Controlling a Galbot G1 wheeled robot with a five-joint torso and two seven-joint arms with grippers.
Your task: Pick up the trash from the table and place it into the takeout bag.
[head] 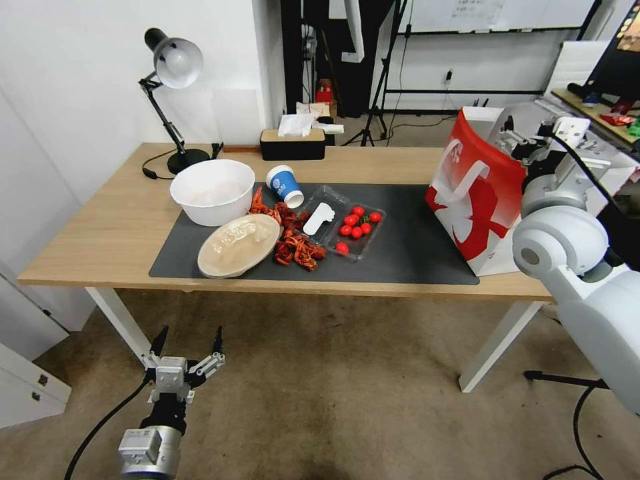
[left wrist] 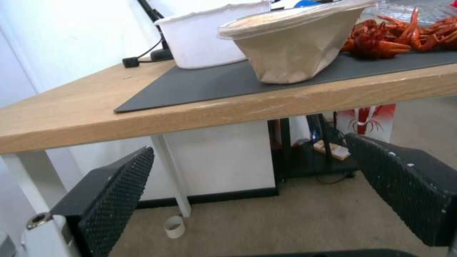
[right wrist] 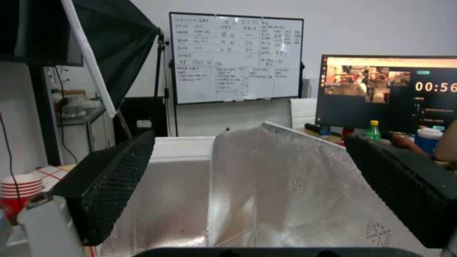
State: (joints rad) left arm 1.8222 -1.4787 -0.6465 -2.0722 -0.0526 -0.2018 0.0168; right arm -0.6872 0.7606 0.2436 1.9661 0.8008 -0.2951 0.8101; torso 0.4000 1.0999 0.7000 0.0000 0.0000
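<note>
On the table a blue-and-white paper cup lies on its side on the dark mat. A beige oval lid sits near the mat's front edge, atop a beige tub. Red crayfish shells are piled beside it. The takeout bag, white with a red panel, stands at the table's right end. My right gripper hovers over its mouth, open and empty, with the silver foil lining just beyond its fingers. My left gripper hangs open below the table's front edge.
A big white bowl stands behind the beige lid. A clear tray of cherry tomatoes lies mid-mat with a white piece next to it. A desk lamp and tissue box stand at the back.
</note>
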